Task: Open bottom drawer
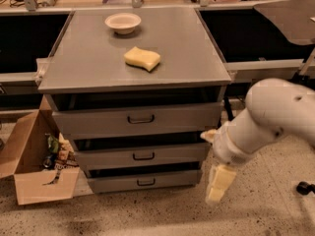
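A grey metal cabinet has three drawers. The bottom drawer [145, 181] is the slimmest front, low near the floor, with a small dark loop handle [145, 182] at its centre. It stands slightly out from the cabinet, as do the two above it. My gripper [219, 183] hangs on the white arm to the right of the cabinet's lower right corner. It points down at about the bottom drawer's height, apart from the handle.
The middle drawer [142, 156] and the top drawer [140, 118] sit above. A yellow sponge [142, 58] and a white bowl [123, 22] lie on the cabinet top. An open cardboard box [34, 163] with clutter stands on the floor at the left.
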Controlling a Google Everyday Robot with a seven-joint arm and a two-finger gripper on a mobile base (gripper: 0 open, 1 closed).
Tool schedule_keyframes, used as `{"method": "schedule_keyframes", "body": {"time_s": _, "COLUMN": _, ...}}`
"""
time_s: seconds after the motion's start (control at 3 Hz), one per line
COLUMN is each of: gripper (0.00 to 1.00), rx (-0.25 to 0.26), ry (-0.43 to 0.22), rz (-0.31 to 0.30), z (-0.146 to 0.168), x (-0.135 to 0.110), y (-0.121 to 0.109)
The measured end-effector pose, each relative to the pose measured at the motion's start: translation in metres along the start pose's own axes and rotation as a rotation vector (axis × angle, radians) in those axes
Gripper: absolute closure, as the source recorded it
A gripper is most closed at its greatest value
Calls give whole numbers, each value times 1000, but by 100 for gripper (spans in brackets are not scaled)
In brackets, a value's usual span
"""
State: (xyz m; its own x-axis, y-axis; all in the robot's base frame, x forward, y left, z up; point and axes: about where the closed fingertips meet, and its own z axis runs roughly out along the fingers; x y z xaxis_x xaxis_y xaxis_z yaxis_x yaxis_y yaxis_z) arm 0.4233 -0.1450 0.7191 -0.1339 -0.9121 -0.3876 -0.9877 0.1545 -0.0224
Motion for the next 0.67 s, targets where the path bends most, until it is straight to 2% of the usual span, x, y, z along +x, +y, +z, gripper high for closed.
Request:
{"method": "schedule_keyframes", "body": {"time_s": 0.33, "gripper": 0, "rx": -70, "ry": -72, "rz": -57, "z": 91, "x": 14, "y": 18}}
{"method": "schedule_keyframes", "body": {"time_s": 0.67, "gripper": 0, "rx": -120, "ry": -176, "rz": -88, "z": 165, "x": 22, "y": 31}}
